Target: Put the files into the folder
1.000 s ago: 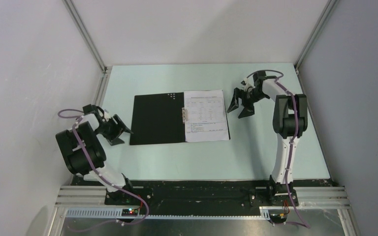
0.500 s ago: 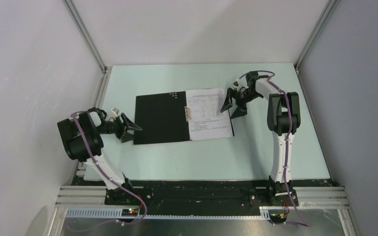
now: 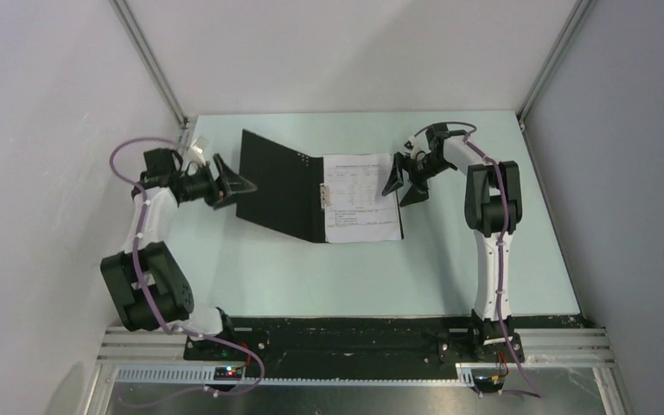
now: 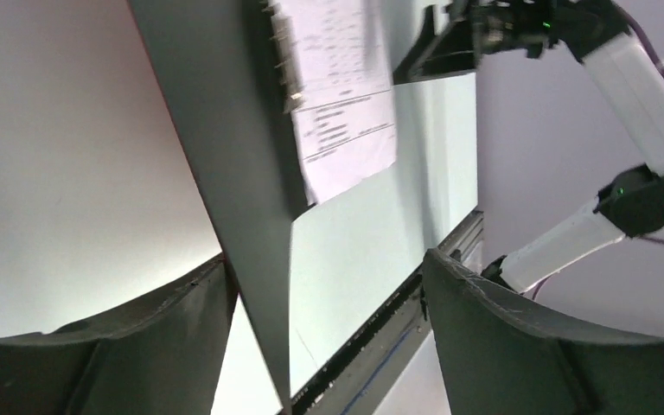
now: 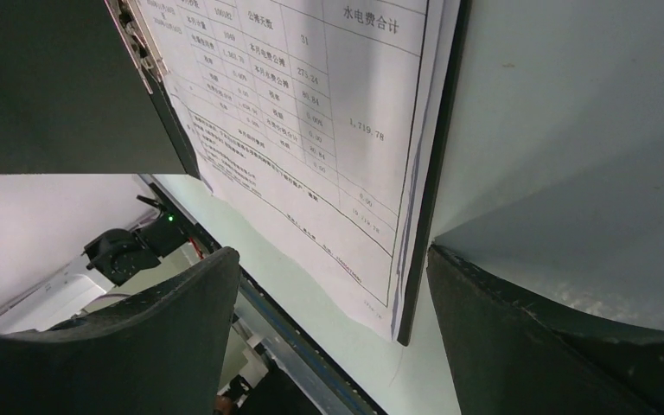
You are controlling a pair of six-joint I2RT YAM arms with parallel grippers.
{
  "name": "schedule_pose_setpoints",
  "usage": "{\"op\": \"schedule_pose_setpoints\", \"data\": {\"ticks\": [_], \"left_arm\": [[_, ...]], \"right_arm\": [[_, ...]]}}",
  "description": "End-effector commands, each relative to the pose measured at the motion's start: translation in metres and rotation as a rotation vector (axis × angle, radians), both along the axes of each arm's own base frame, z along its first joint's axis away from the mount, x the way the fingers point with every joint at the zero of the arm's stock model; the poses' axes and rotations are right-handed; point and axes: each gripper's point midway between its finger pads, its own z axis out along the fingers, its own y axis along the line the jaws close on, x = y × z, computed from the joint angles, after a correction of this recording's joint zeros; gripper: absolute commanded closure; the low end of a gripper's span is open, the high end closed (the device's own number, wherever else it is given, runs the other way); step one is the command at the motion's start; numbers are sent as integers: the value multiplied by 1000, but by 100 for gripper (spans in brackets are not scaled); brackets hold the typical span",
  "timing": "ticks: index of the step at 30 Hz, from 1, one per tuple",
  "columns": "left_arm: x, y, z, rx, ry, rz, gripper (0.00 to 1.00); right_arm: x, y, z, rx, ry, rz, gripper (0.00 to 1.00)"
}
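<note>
Left tool [image 3: 235,186] is open wide, with its two fingers far apart. It sits at the left edge of the folder [image 3: 281,186]. The thin left cover of the folder runs between the fingers, close to one of them. I cannot tell if it touches that finger. The cover is tipped up off the bench [image 3: 354,268], and its black inside shows. The right half of the folder lies flat on the bench.

The files [image 3: 359,199] lie on that flat right half. They are white sheets with small black print and a grid of boxes. Their left edge is by the fold in the middle, where a metal clip [image 3: 324,200] sits.

The right tool [image 3: 398,192] is open wide too. It is at the right edge of the folder. The edge of the sheets and the black cover under them show between its fingers. It grips nothing.

The folder is in the middle of the bench, a bit toward the far side.
</note>
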Motion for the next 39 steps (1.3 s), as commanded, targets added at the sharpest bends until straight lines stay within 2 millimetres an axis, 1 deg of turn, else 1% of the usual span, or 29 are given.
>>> {"op": "schedule_pose_setpoints", "data": {"ticks": [1,4,5,6,7,8,9,10,11,12,13,14,15,16,17,18,23,26,28,29,30,31,32,33,34,35,36,37,39], "left_arm": [[10,-38,57,37,-164,-110,18],[14,-66,79,72,-232,-188,15],[16,-71,82,87,-253,-203,12],[17,-81,89,96,-278,-231,3],[19,-86,87,99,-277,-249,2],[20,-95,94,104,-302,-276,1],[23,-102,91,105,-301,-299,0],[24,-115,97,110,-325,-333,0],[29,-120,92,112,-318,-351,0],[32,-131,101,120,-348,-376,0],[37,-137,97,126,-347,-391,0],[41,-148,105,144,-390,-416,0],[45,-153,102,150,-391,-430,0],[47,-163,112,158,-424,-447,0],[51,-169,107,161,-422,-462,0],[53,-178,114,163,-444,-478,0],[62,-213,89,150,-399,-555,0],[66,-229,77,156,-394,-592,0],[72,-243,64,165,-393,-623,0],[72,-252,67,169,-417,-640,0],[75,-257,57,182,-423,-660,0],[76,-265,56,194,-441,-675,0],[79,-271,45,204,-444,-692,0],[80,-278,42,218,-454,-699,0],[85,-283,27,226,-431,-697,0],[90,-288,21,248,-425,-685,0],[98,-290,2,272,-383,-655,0],[102,-295,-5,276,-362,-632,0],[114,-296,-38,320,-287,-568,0]], "right_arm": [[7,4,-21,-34,-31,31,16],[8,6,-19,-28,-37,36,16],[8,6,-19,-27,-37,36,16],[8,7,-19,-25,-38,36,16],[9,7,-19,-24,-39,36,15],[9,7,-19,-22,-39,35,15],[10,7,-19,-21,-38,35,15],[10,7,-20,-21,-37,33,15],[11,7,-19,-21,-38,31,15],[12,6,-18,-19,-38,28,15],[13,7,-17,-18,-42,27,15],[14,7,-15,-12,-45,25,15],[15,8,-13,-8,-50,24,15],[16,7,-12,-6,-52,18,15],[16,7,-11,-4,-53,16,15],[18,7,-10,-2,-56,12,15],[25,2,-2,9,-66,-17,14],[30,-2,5,25,-71,-42,14],[33,-6,13,48,-70,-69,13],[35,-11,20,63,-61,-98,13],[36,-14,26,75,-66,-113,12],[38,-19,31,95,-59,-136,12],[40,-26,39,109,-62,-157,12],[40,-31,43,114,-62,-172,12],[40,-37,49,119,-64,-192,12],[41,-45,51,120,-66,-211,12],[40,-57,54,118,-68,-236,12],[40,-63,56,115,-71,-249,12],[39,-81,62,94,-89,-280,12]]}}
